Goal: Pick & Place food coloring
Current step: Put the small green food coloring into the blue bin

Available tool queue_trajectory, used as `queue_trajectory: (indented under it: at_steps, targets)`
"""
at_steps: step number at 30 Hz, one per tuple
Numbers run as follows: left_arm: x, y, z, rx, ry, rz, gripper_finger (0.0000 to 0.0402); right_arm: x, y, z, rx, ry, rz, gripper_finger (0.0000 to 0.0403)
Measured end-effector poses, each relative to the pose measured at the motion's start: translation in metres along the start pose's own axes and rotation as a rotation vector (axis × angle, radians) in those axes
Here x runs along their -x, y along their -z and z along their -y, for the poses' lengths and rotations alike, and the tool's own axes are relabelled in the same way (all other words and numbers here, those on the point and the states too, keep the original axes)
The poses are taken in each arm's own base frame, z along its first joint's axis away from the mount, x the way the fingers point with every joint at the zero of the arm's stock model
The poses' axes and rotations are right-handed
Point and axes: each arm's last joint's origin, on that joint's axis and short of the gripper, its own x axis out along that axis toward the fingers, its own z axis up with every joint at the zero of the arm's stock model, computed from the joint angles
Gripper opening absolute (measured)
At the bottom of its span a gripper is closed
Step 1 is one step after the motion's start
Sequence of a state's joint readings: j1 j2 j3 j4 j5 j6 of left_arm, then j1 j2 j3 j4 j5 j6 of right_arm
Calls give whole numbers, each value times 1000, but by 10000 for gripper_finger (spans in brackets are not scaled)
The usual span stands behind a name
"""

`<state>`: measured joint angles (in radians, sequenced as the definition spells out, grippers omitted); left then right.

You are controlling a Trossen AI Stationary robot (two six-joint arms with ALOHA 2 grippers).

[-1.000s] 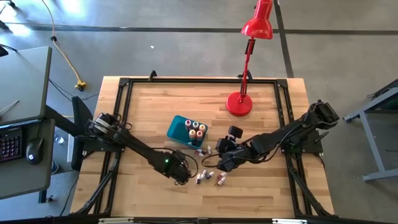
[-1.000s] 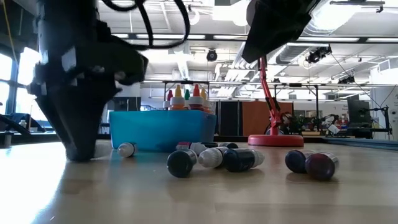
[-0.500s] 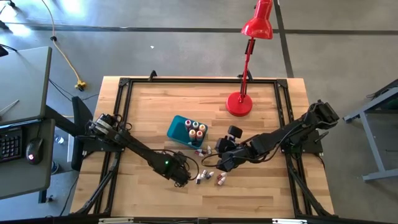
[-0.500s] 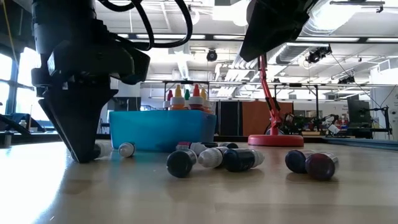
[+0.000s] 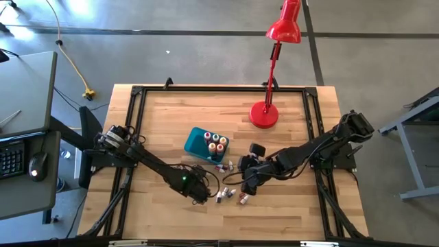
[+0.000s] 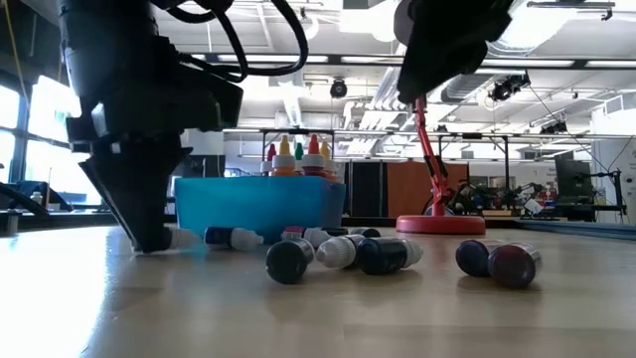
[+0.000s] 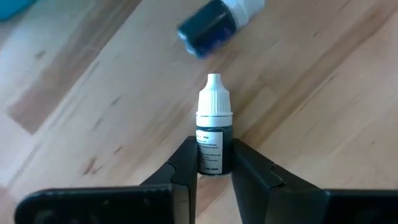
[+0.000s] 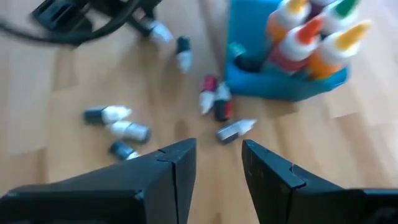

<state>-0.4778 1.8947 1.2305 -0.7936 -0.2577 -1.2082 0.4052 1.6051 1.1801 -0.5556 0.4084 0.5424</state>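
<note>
The food coloring is many small dropper bottles. Several stand upright in the teal tub (image 5: 194, 143), their caps (image 6: 296, 151) showing above its wall. Several more lie loose on the wood (image 5: 230, 194) (image 6: 338, 254). My left gripper (image 5: 200, 194) (image 7: 213, 160) is low at the table, left of the loose bottles, shut on a dark bottle with a white cap (image 7: 214, 134). My right gripper (image 5: 248, 182) (image 8: 217, 165) hovers open above the loose bottles, just to their right. My left gripper pinches the dark bottle by its body near the base end (image 7: 212, 163), between its two fingers (image 7: 185, 163). The bottle lies along the fingers, its white cap (image 7: 214, 99) pointing away from the wrist. It sits at table height. I cannot tell whether it is lifted clear.
A red desk lamp stands with its base (image 5: 264, 114) at the far right of the table. Another dark blue bottle (image 7: 214, 22) lies just beyond the held one. A black frame (image 5: 137, 123) borders the wooden top. Bare wood stretches along the near edge.
My left gripper has shifted a little toward the table's right, staying low at the table. A small bottle in front of the tub has slid toward the right and now lies sideways.
</note>
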Motion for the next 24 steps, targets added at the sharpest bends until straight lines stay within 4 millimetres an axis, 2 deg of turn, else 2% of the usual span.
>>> queue_trajectory:
  at_steps: [4,12,15,18,24]
  targets:
    - [16,-4,-2,-38,-11,-4,62,0,1,-2,-1,-79,-46,123]
    - [86,-23,-24,-98,-197,120,61,0,1,-5,-6,-159,-77,123]
    - [103,-36,-36,-95,-277,181,61,0,0,-6,-10,-166,-69,123]
    - [107,-50,-44,-92,-308,206,66,0,-1,-6,-14,-172,-58,123]
    - [98,-72,-53,-127,-334,172,82,1,-3,-7,-22,-184,-36,123]
